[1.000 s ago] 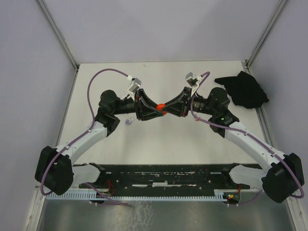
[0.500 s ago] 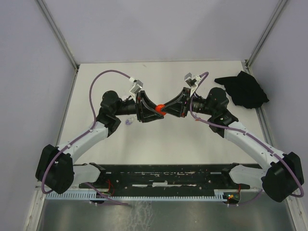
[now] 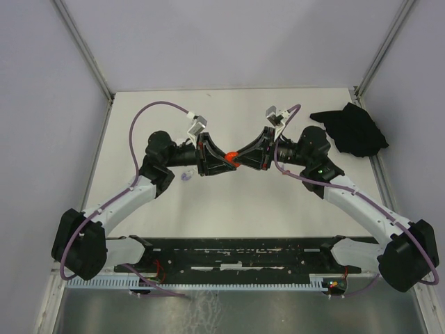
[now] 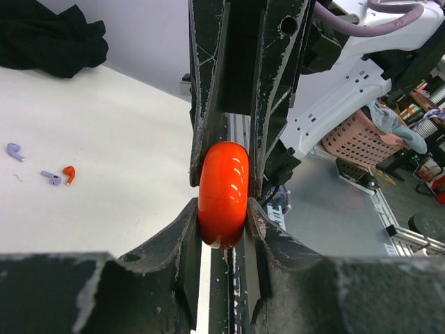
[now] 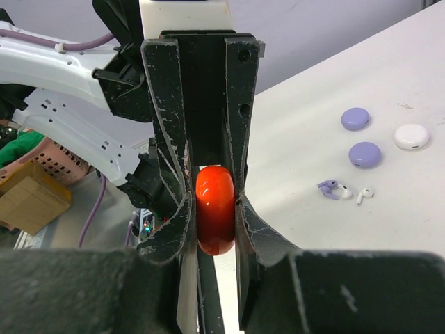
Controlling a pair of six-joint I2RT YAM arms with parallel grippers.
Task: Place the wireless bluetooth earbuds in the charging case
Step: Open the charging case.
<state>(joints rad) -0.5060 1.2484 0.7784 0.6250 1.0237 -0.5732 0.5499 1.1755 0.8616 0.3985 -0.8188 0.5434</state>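
Case (image 4: 222, 181) is held in the air, pinched edge-on by both arms. Left gripper (image 4: 222, 209) is closed on one end; right gripper (image 5: 213, 205) is clamped on the other. Earbuds (image 4: 50, 178) are seen loose on the table (image 4: 125, 139), below and beyond the case. Risk: the smooth rounded shell may be squeezed out and dropped if either grip is shifted to open it.

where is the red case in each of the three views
top external: red case near picture centre, pinched between left gripper and right gripper.
left wrist: the case dead centre.
right wrist: the case just left of centre, lower half.
shared landmark: black cloth, table's far right from above, top-left corner in left wrist; absent from right wrist.
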